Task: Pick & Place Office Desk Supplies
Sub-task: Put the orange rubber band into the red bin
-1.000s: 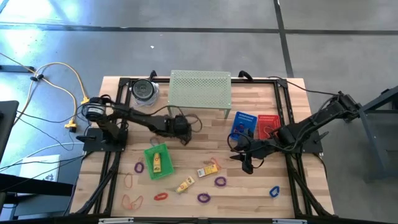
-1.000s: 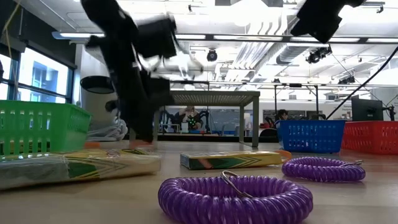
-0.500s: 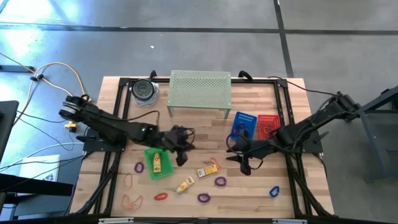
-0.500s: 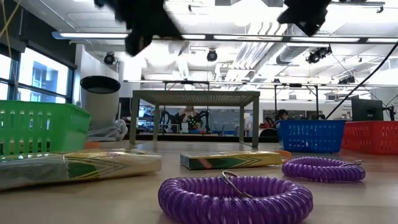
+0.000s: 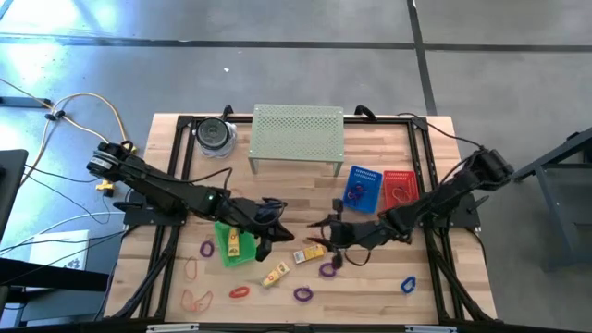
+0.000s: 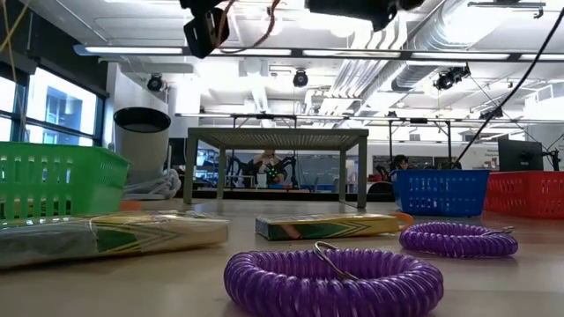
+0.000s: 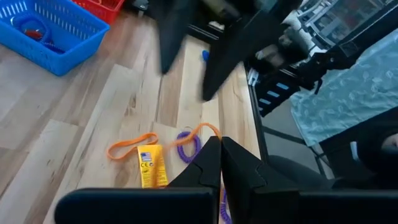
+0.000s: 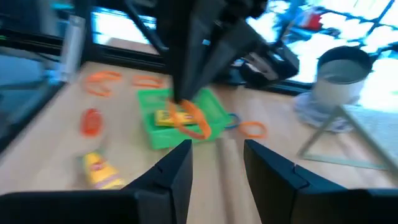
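1. Far left of the bench [image 5: 388,162]: orange loops [image 5: 194,299] and a purple loop [image 5: 206,248] lie loose near the front edge.
2. Green basket [image 5: 231,239] holds a yellow packet [image 5: 232,242]; left hand [image 5: 270,235] hangs just beside its right rim, fingers clenched tight, an orange loop between them.
3. Rear: round grey container [image 5: 215,135], then the pale-green perforated shelf [image 5: 298,135], well apart from both arms.
4. Centre front: two yellow packets [image 5: 275,274], an orange loop, purple loops [image 5: 327,270] and a red loop [image 5: 240,291] scattered between the arms.
5. Right hand [image 5: 321,228] hovers over the centre packet, fingers part open; it holds nothing.
6. Blue basket [image 5: 363,187] and red basket [image 5: 399,188] sit side by side behind the right arm; a blue loop [image 5: 408,284] lies alone near the front right.
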{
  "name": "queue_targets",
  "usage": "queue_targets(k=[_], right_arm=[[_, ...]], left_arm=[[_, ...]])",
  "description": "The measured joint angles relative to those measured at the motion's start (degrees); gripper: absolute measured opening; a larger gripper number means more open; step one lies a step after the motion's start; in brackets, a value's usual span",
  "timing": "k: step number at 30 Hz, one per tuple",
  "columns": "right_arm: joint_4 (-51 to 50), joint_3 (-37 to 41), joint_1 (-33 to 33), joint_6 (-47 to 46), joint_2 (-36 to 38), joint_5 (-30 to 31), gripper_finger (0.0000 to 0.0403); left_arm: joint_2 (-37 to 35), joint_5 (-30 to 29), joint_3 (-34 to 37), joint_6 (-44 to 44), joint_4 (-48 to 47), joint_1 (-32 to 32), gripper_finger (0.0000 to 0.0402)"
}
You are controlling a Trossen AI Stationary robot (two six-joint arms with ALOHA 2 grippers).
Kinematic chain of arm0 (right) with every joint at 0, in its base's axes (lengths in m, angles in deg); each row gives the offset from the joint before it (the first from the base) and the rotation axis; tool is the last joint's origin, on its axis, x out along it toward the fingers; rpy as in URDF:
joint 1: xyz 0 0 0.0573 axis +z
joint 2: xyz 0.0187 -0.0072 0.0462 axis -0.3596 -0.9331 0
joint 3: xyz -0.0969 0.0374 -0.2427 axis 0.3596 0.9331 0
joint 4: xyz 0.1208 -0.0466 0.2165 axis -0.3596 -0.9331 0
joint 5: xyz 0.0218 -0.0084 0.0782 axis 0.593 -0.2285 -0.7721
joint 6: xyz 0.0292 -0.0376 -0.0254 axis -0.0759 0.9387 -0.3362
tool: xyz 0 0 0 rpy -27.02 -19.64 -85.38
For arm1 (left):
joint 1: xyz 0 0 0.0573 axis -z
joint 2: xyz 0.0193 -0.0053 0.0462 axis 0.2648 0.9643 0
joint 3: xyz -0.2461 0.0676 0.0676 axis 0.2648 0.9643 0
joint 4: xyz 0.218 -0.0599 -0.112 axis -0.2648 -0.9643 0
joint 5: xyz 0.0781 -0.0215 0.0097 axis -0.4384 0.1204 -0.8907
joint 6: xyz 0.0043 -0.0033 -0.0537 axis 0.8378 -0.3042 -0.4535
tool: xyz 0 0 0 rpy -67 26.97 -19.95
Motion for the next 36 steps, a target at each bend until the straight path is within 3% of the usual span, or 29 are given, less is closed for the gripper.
queue_targets(k=[4, 16, 24, 36], right_arm=[[4.23, 0.0, -0.81, 0.87, -3.61, 2.87, 0.0133], [16.12, 0.02, -1.76, 5.33, -7.83, -1.25, 0.0133], [16.22, 0.02, -4.52, 4.65, -7.83, -7.94, 0.0133], [16.11, 0.02, -5.04, 6.62, -7.83, -8.22, 0.0115]], left_arm=[[0.0, 0.02, 0.0, -0.02, 0.23, -0.01, 0.0], [0.0, -0.01, 0.0, 0.02, 0.23, -0.9, 0.0], [0.0, -0.04, 0.0, 0.02, 0.39, -0.97, 0.0], [-0.04, 3.69, -0.02, -0.02, 2.19, -3.2, 0.0]])
